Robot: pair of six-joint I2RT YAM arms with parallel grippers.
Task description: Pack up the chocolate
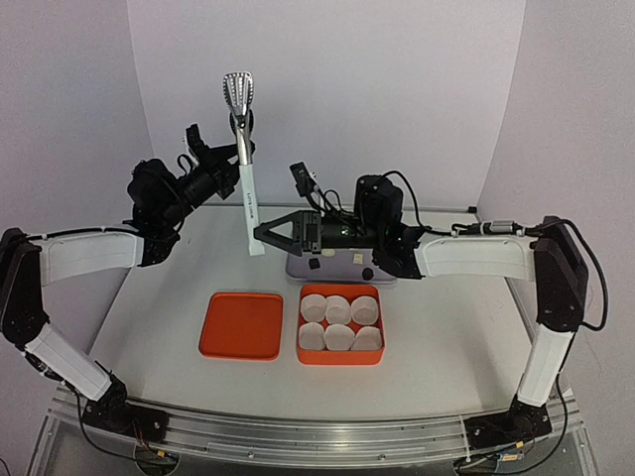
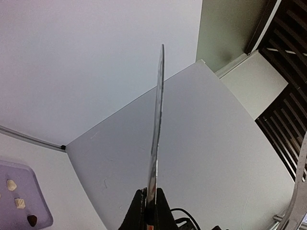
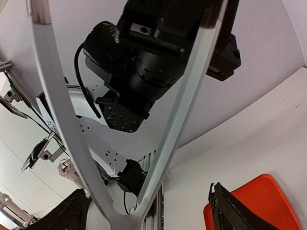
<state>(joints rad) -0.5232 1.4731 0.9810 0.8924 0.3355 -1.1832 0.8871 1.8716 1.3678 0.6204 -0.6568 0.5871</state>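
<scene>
My left gripper point(image 1: 241, 127) is shut on a pair of tongs point(image 1: 245, 174) and holds them raised, metal tips up and white hinged end down. In the left wrist view the tongs point(image 2: 156, 124) show edge-on between the shut fingers point(image 2: 149, 194). My right gripper point(image 1: 268, 232) is open at the tongs' lower end; in the right wrist view the white tong arms point(image 3: 177, 120) meet in a V between its spread fingers point(image 3: 225, 206). The chocolate lumps point(image 2: 19, 202) lie on a lavender tray point(image 1: 337, 270), partly hidden by my right arm.
An orange box point(image 1: 340, 354) holds several round white paper cups point(image 1: 339, 337). Its orange lid point(image 1: 241, 324) lies flat to the left and also shows in the right wrist view point(image 3: 261, 201). White walls enclose the table.
</scene>
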